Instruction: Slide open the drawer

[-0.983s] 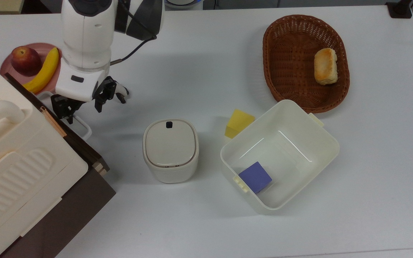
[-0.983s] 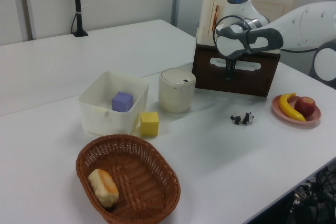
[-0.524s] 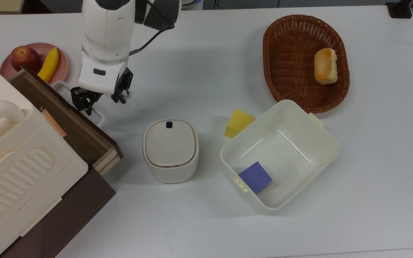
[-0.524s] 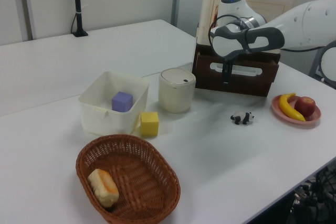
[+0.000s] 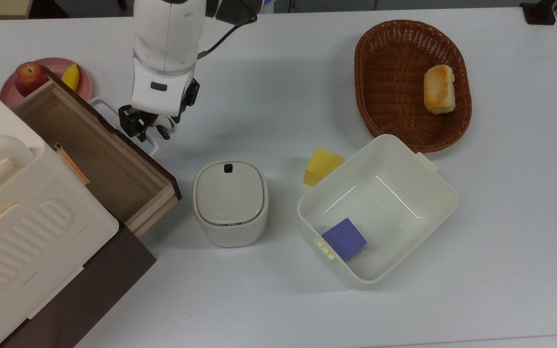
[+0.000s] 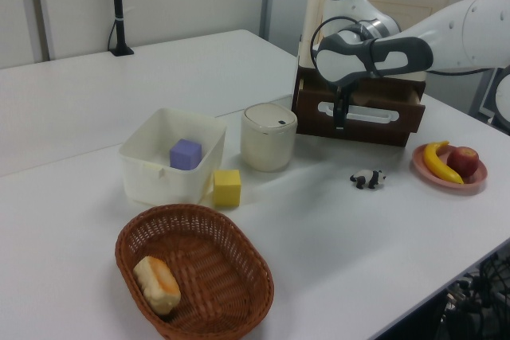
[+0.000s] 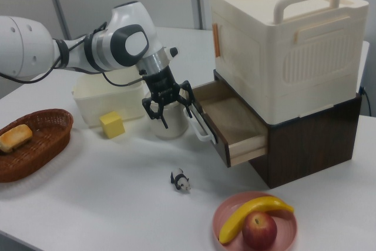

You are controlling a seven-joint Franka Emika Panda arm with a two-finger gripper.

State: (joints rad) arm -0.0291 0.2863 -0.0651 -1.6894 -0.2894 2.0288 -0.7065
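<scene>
Drawer (image 5: 99, 154) is pulled partway out of the dark brown cabinet (image 7: 311, 139) under the cream ribbed box (image 7: 282, 45), light-wood inside showing, nothing visible in it. Pincer (image 5: 144, 129) points down at the drawer's white loop handle (image 5: 114, 116), fingers set around the handle bar, wide gap, not gripping the handle; same in the right view, pincer (image 7: 170, 107) at the handle (image 7: 201, 127). In the left view the pincer (image 6: 343, 113) sits at the drawer (image 6: 374, 105) front. Lidded cream pot (image 5: 230, 203) stands on the tabletop (image 5: 278, 87) just beside the drawer's open corner, at the top view's right of it. White bin (image 5: 377, 212) holds a purple cube (image 5: 344, 239); yellow cube (image 5: 322, 166) is just outside it, touching or nearly touching its wall. Wicker basket (image 5: 389, 87) holds a bread roll (image 5: 439, 89). Pink plate (image 7: 235, 216) carries a banana (image 7: 252, 213) and an apple (image 7: 259, 229), near the drawer. Small panda toy (image 7: 181, 180) lies on the tabletop between plate and pot in the right view.
</scene>
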